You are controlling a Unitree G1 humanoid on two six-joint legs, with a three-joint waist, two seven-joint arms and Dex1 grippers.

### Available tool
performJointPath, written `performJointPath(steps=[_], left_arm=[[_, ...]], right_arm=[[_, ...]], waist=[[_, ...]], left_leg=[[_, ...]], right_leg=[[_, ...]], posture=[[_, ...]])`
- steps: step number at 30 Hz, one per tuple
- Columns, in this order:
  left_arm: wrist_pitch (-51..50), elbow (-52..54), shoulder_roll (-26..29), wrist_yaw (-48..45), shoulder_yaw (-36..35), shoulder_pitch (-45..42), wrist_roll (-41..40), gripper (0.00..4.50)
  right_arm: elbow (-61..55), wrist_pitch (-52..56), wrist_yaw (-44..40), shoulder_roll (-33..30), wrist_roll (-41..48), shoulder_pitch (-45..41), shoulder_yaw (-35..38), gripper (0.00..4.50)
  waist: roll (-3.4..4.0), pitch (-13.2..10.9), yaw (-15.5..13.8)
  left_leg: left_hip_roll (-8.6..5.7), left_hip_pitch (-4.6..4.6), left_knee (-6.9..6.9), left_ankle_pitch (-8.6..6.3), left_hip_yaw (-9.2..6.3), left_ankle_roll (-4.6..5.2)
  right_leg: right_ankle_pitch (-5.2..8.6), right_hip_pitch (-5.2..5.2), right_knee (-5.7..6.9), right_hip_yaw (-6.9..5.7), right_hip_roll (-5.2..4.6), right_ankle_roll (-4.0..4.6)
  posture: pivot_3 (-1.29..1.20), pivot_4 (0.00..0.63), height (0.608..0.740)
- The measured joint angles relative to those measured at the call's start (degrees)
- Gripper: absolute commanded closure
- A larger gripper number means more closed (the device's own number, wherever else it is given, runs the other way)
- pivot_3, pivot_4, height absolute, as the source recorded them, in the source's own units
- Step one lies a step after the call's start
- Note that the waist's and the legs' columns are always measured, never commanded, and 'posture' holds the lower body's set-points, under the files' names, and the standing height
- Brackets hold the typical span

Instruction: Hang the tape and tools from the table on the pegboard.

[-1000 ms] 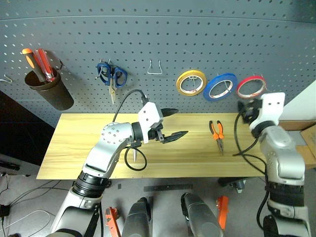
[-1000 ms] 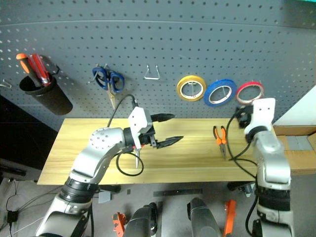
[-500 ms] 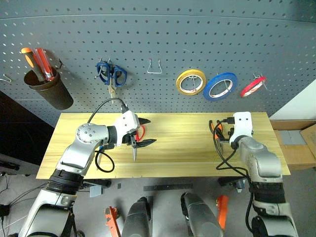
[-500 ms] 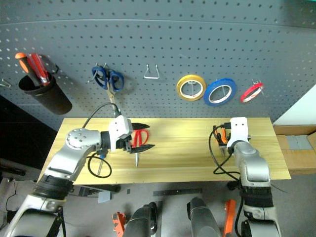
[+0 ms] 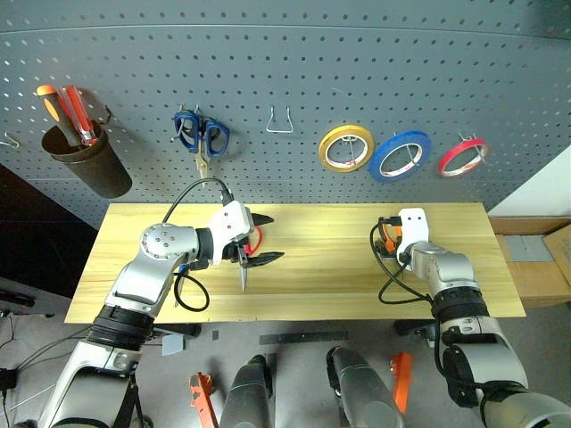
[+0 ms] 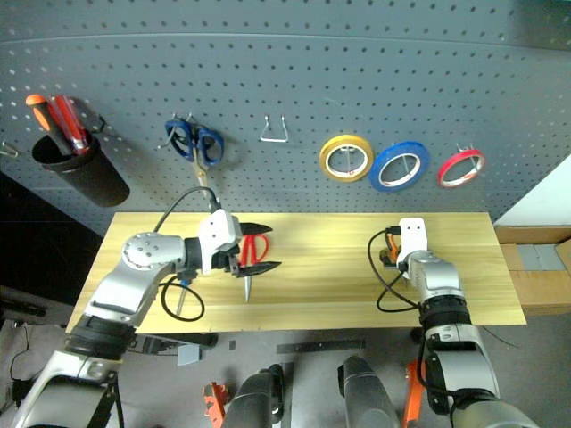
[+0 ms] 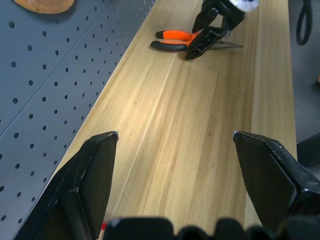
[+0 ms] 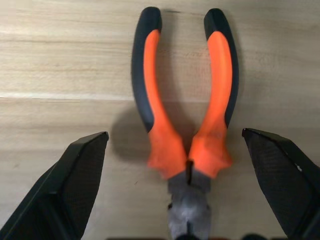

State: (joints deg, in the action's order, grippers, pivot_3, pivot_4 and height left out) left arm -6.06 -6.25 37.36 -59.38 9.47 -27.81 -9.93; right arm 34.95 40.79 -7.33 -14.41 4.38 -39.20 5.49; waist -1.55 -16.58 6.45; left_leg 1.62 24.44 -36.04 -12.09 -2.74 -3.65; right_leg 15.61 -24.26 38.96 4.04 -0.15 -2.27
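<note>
the right gripper (image 8: 187, 200) has its black fingers spread wide on either side of the orange-and-black-handled pliers (image 8: 187, 125), which lie flat, apparently lined up for a pinch. the left gripper (image 5: 266, 239), also wide and empty, hovers by the red-handled scissors (image 6: 254, 247). both tools lie on the light wood-grain table (image 5: 330, 267); the thin red tape ring (image 5: 462, 157) already hangs on the dark grey pegboard (image 5: 294, 62).

The right pincer (image 8: 185, 200) no longer reaches up at the pegboard (image 5: 285, 80); it is now down at the counter (image 5: 321, 267), fingers spread on either side of the pliers (image 8: 185, 115). The red tape (image 5: 462, 157) now hangs free on its pegboard hook. The left pincer (image 5: 265, 239) has drawn back from counter centre to over the red scissors (image 6: 253, 249).
</note>
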Motion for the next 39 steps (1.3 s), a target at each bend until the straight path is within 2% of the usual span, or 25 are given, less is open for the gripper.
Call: performJointPath(steps=[1, 7, 12, 15, 18, 20, 23, 27, 29, 32, 39], left_arm=[[0.0, 0.0, 0.0, 0.1, 0.0, 0.1, 0.0, 0.52], [0.0, 0.1, 0.0, 0.4, -0.2, 0.9, 0.0, 0.52], [0.0, 0.1, 0.0, 1.2, -0.7, 1.5, 0.0, 0.52], [-0.9, 0.8, 0.0, 1.7, -2.3, 2.6, -0.5, 0.52], [-2.4, 1.9, 0.1, 2.9, -4.8, 4.3, -1.7, 0.52], [-3.7, 2.9, 0.1, 3.9, -6.8, 5.8, -3.1, 0.52], [-5.2, 5.6, 0.6, 5.3, -10.3, 8.9, -4.7, 0.52], [-5.5, 8.4, 0.7, 7.1, -13.7, 11.1, -6.2, 0.52], [-7.1, 9.9, 0.7, 8.0, -15.5, 11.9, -7.7, 0.52], [-9.2, 10.6, 0.7, 10.0, -18.2, 13.1, -9.3, 0.52], [-13.7, 11.5, 2.4, 11.8, -24.9, 14.2, -13.4, 0.52]], right_arm=[[1.0, -0.8, -0.1, 0.0, -0.3, -0.4, -0.1, 0.58], [7.6, -5.7, -1.0, -0.1, -1.4, -3.4, -1.3, 2.63], [11.9, -8.0, -1.1, -0.1, -1.6, -5.3, -1.2, 2.63], [8.3, -6.5, -0.5, 0.2, -1.3, -3.8, -1.0, 2.63], [-9.1, 0.0, -0.1, 2.1, -0.1, 3.6, -1.2, 2.63], [-24.7, 5.7, 0.1, 4.2, 1.1, 9.6, -2.9, 2.63], [-49.5, 14.0, 1.7, 8.3, 1.9, 19.5, -8.8, 2.63], [-66.0, 18.5, 2.9, 11.7, 2.5, 24.4, -19.0, 2.63], [-69.6, 18.6, 3.7, 13.1, 2.3, 22.2, -21.9, 2.63], [-69.7, 17.3, 4.7, 14.8, 1.2, 14.9, -22.4, 2.63], [-57.0, 8.2, 4.8, 17.5, 0.8, -0.4, -19.0, 2.63]], waist=[[0.0, 0.0, 0.0], [-0.03, 0.0, 0.0], [-0.19, 0.1, 0.0], [-0.18, 0.1, 0.0], [-0.16, 0.1, -0.1], [-0.14, 0.1, 0.0], [-0.13, 0.1, -0.1], [-0.14, 0.1, -0.1], [-0.18, 0.2, -0.3], [-0.27, 0.2, -0.3], [-0.67, 0.5, -1.2]], left_leg=[[0.0, 0.0, 0.0, 0.0, 0.0, 0.0], [0.0, -0.02, -0.04, 0.0, -0.02, 0.0], [0.01, -0.07, -0.08, 0.01, -0.04, -0.01], [0.02, -0.06, -0.07, 0.01, -0.05, -0.01], [0.07, 0.08, -0.02, 0.01, -0.12, -0.01], [0.13, 0.26, -0.01, 0.01, -0.14, -0.01], [0.15, 0.36, 0.01, 0.0, -0.2, -0.01], [0.13, 0.36, -0.09, 0.03, -0.18, -0.04], [0.08, 0.35, -0.21, 0.11, -0.18, -0.06], [0.06, 0.33, -0.33, 0.19, -0.19, -0.06], [0.08, 0.33, -0.09, 0.19, -0.26, -0.09]], right_leg=[[0.0, 0.0, 0.0, 0.0, 0.0, 0.0], [-0.01, 0.03, 0.03, -0.01, 0.0, 0.0], [-0.03, 0.11, 0.04, -0.03, 0.0, 0.0], [-0.04, 0.08, 0.05, -0.03, 0.0, 0.0], [-0.04, -0.1, 0.09, -0.08, 0.0, 0.01], [-0.04, -0.28, 0.09, -0.09, 0.01, 0.01], [-0.03, -0.4, 0.09, -0.11, 0.01, 0.01], [-0.03, -0.38, 0.09, -0.07, -0.09, -0.01], [0.02, -0.31, 0.07, -0.06, -0.1, -0.33], [-0.1, -0.27, 0.08, -0.1, -0.04, -0.35], [-0.36, -0.34, 0.06, -0.25, -0.04, 0.11]], posture=[[-0.12, 0.253, 0.74], [-0.11, 0.247, 0.74], [-0.11, 0.242, 0.74], [-0.11, 0.242, 0.74], [-0.11, 0.245, 0.74], [-0.12, 0.247, 0.74], [-0.11, 0.248, 0.74], [-0.09, 0.242, 0.74], [-0.08, 0.236, 0.74], [-0.06, 0.223, 0.74], [-0.01, 0.2, 0.74]])
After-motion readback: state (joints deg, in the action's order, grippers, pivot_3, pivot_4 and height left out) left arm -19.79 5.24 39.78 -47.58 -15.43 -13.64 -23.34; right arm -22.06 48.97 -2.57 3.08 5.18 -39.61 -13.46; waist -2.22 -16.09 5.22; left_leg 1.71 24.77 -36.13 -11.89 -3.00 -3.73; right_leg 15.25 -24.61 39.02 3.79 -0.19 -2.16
